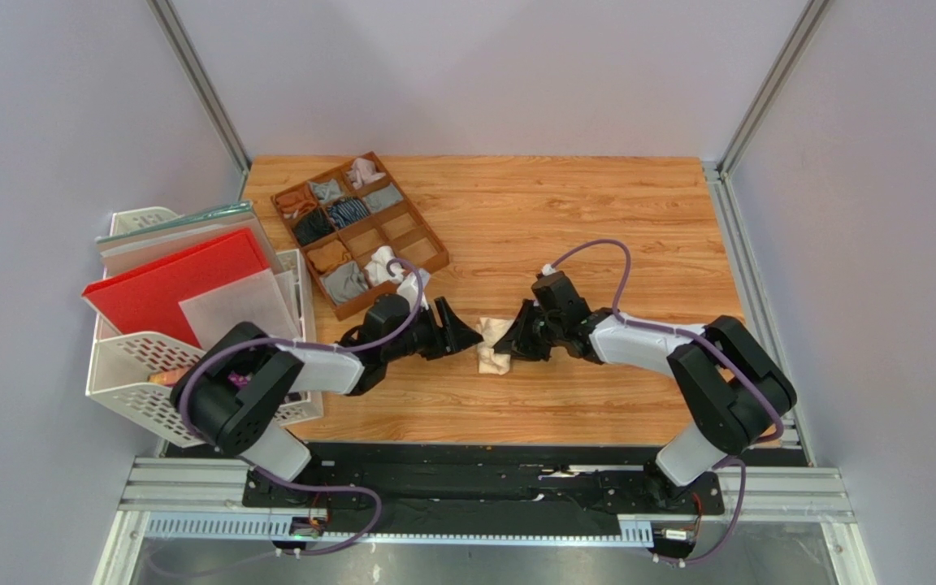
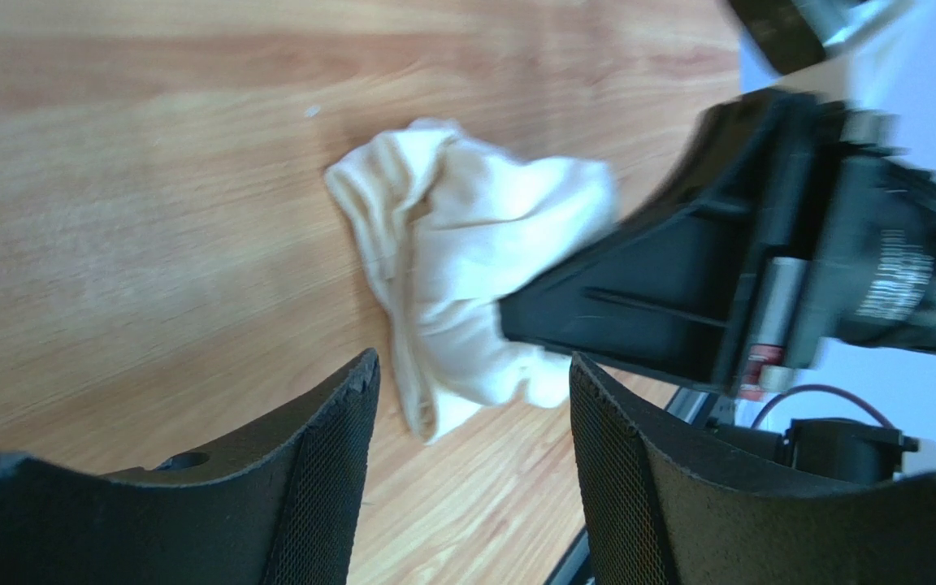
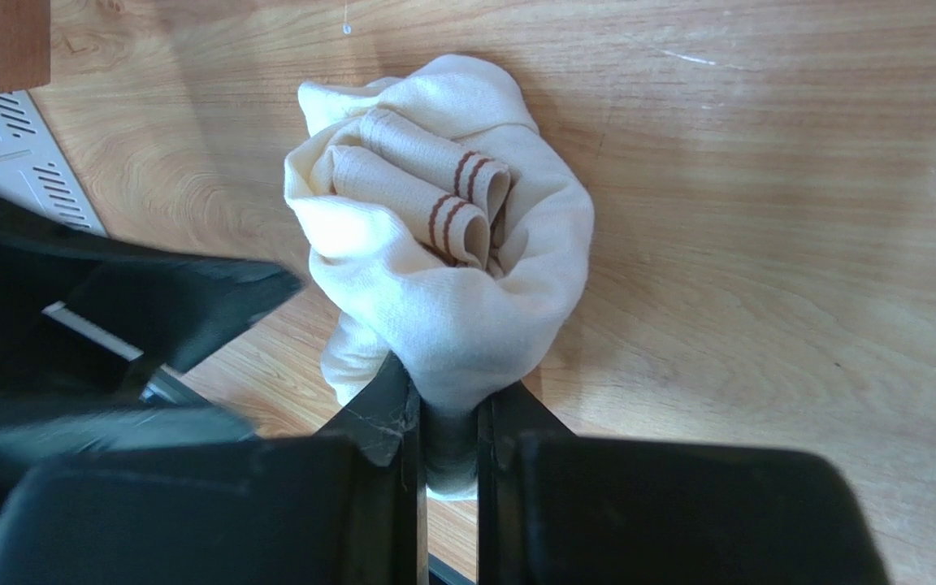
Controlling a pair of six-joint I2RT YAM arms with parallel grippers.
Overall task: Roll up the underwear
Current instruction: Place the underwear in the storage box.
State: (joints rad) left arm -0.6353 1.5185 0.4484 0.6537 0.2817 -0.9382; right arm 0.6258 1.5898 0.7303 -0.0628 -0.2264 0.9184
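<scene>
Right gripper (image 3: 449, 421), nearest in its wrist view: jaws pressed almost together on a fold of the cream brief (image 3: 436, 244), pinching the bundle at its 6 o'clock end. Brief loosely gathered, its waistband with paired brown stripes tucked at the centre, resting on the table (image 3: 803, 244). Left gripper (image 2: 471, 378): jaws spread, nothing clamped between the mesh-faced fingers (image 2: 327, 488); the brief's near end shows in the gap at their tips. Seen from the top camera, the brief sits a little toward 6 o'clock of the table's middle, with the left gripper at its 9 o'clock and the right gripper at its 3 o'clock, both arms stretched low. White rack (image 1: 131, 366) holding a red folder (image 1: 174, 287), off the table's 9 o'clock edge. Brown tray (image 1: 412, 207) of small rolled garments, at the table's 11 o'clock.
</scene>
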